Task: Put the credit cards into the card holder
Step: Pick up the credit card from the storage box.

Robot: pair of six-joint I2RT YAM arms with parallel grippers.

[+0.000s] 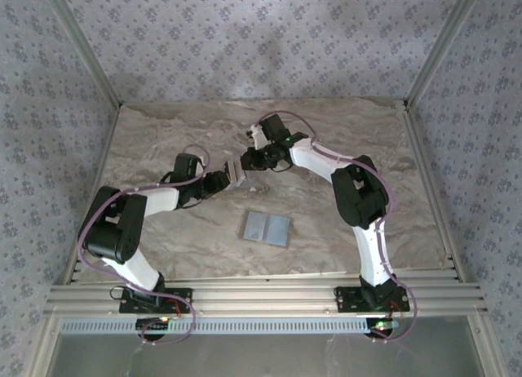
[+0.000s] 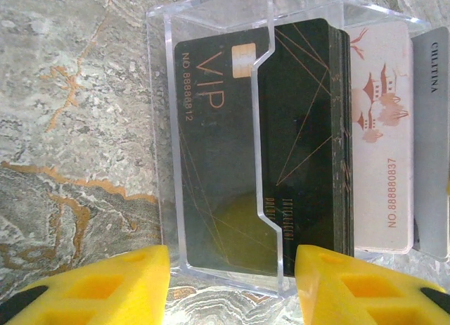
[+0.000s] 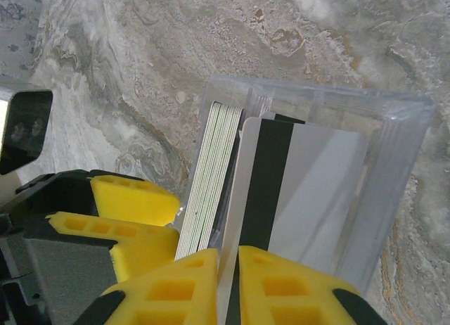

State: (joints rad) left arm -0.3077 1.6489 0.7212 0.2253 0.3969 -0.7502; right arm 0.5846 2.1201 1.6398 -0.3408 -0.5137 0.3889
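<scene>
The card holder (image 2: pixel 166 128) is a clear plastic box, not a grey sleeve. It stands between the yellow fingers of my left gripper (image 2: pixel 232 283), which is half open around its base. Inside it are a black VIP card (image 2: pixel 211 163), a stack of dark cards (image 2: pixel 302 128) and a pink-white card (image 2: pixel 380 128). My right gripper (image 3: pixel 228 258) is closing on a silver-white card (image 3: pixel 309 184) with a black stripe, whose far end sits inside the holder (image 3: pixel 401 128) beside a stack of card edges (image 3: pixel 218 170). From above, both grippers (image 1: pixel 228 179) (image 1: pixel 249 161) meet mid-table at the holder (image 1: pixel 238 169).
A flat grey-blue rectangle in two panels (image 1: pixel 267 228) lies on the marble table (image 1: pixel 163 132), nearer the bases than the grippers. Patterned walls and metal frame posts (image 1: pixel 90 59) enclose the table. The left gripper's fingers (image 3: pixel 133 198) press close to the right one.
</scene>
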